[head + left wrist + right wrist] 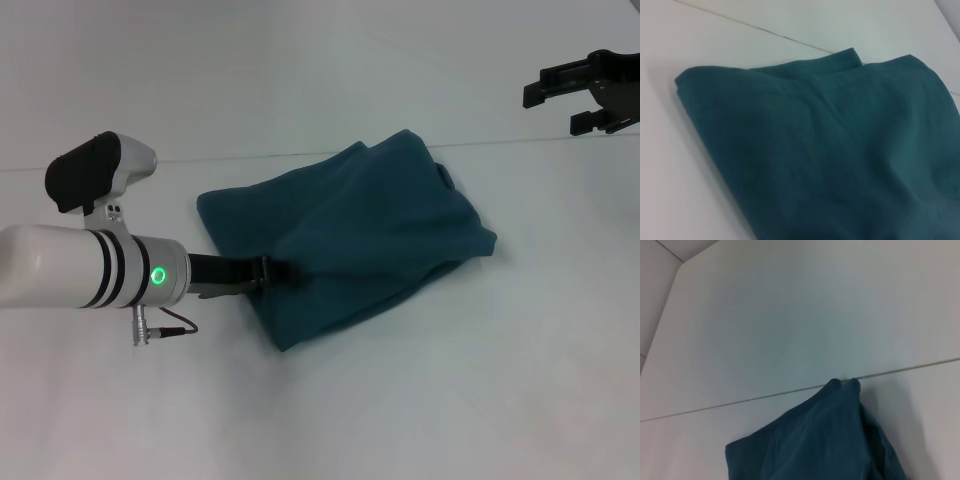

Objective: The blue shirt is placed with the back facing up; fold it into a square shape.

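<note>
Seen from the head view, the blue shirt (350, 235) lies folded into a rough, tilted rectangle near the middle of the white table (420, 400), one corner touching the seam line that runs across the table toward its far edge. The left gripper (285, 270) reaches in from the left with its fingers still mostly open, closing on the shirt's near-left edge. The right gripper (590, 95) hangs at the far right corner, well apart from the shirt, fingers spread.

Next, the left wrist view shows the shirt (830, 150) close up, its fabric smooth with soft creases.

Lastly, the right wrist view shows the shirt's (825, 440) corner meeting the seam line.
</note>
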`<move>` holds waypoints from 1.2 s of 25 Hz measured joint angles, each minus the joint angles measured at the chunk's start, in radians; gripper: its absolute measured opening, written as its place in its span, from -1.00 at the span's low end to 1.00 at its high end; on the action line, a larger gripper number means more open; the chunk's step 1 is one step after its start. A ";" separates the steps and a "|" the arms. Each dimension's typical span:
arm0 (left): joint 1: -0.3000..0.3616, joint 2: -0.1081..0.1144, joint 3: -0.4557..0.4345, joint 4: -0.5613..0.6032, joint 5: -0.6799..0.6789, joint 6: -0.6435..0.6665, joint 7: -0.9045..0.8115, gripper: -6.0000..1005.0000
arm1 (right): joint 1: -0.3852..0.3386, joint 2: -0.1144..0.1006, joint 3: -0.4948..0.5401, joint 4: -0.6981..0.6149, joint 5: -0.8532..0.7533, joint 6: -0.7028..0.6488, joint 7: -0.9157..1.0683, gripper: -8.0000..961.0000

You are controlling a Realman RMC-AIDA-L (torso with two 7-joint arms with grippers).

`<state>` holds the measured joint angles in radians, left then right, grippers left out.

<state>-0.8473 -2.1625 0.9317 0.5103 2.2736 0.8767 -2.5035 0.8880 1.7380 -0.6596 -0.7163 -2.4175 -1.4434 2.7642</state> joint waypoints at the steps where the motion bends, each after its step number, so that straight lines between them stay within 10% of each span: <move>1: 0.000 0.000 0.001 0.000 0.000 0.001 0.000 0.46 | 0.000 0.000 0.000 0.000 0.000 0.000 0.000 0.96; 19: 0.045 -0.003 0.001 0.102 -0.003 0.138 -0.004 -0.87 | -0.002 0.003 0.000 0.001 0.009 -0.005 0.000 0.96; 24: 0.123 -0.002 0.000 0.227 0.000 0.310 0.006 -0.88 | -0.017 0.003 0.000 0.001 0.027 -0.014 0.000 0.96; 30: 0.267 0.049 -0.075 0.347 0.015 0.572 0.073 -0.86 | -0.038 0.003 0.000 0.002 0.038 -0.018 -0.001 0.96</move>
<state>-0.5800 -2.1137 0.8567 0.8574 2.2885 1.4491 -2.4309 0.8501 1.7411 -0.6596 -0.7148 -2.3800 -1.4619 2.7630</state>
